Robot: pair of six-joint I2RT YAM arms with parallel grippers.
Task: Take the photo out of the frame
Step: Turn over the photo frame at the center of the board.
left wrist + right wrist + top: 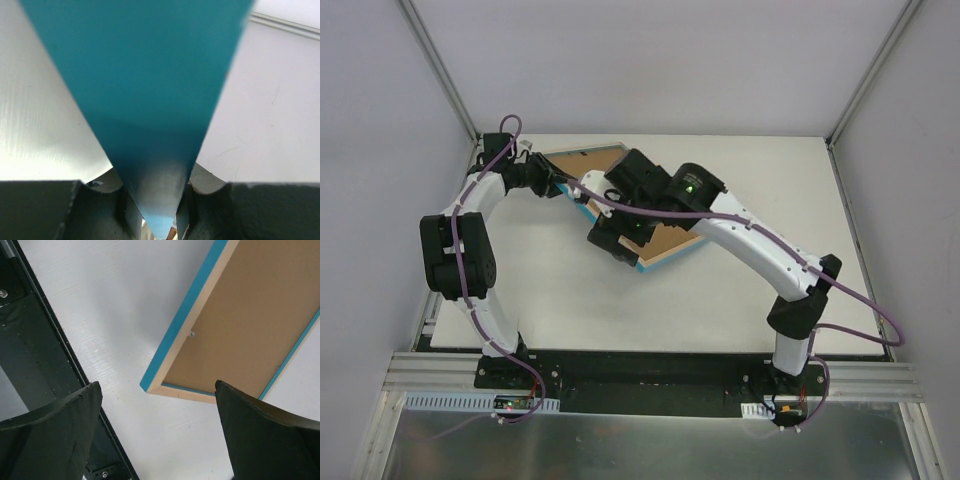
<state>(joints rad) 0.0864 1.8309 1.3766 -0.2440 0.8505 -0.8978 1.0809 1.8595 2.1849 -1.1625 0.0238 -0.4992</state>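
Thin light-blue rectangular picture frame [174, 335], back upward on the white tabletop [100, 315]; plain brown backing board [250, 315] hides the photo. Left pincer [156, 200], arm reaching far-left, is closed narrowly on one corner, probably to steady it. Right pincer [159, 430], arm stretched diagonally across, hovers above the near corner, fully spread and empty.

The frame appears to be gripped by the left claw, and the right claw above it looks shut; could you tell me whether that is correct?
Not quite: the right claw is open, not shut. The right wrist view shows its fingers standing wide apart above a corner of the frame. The left claw does grip the frame.
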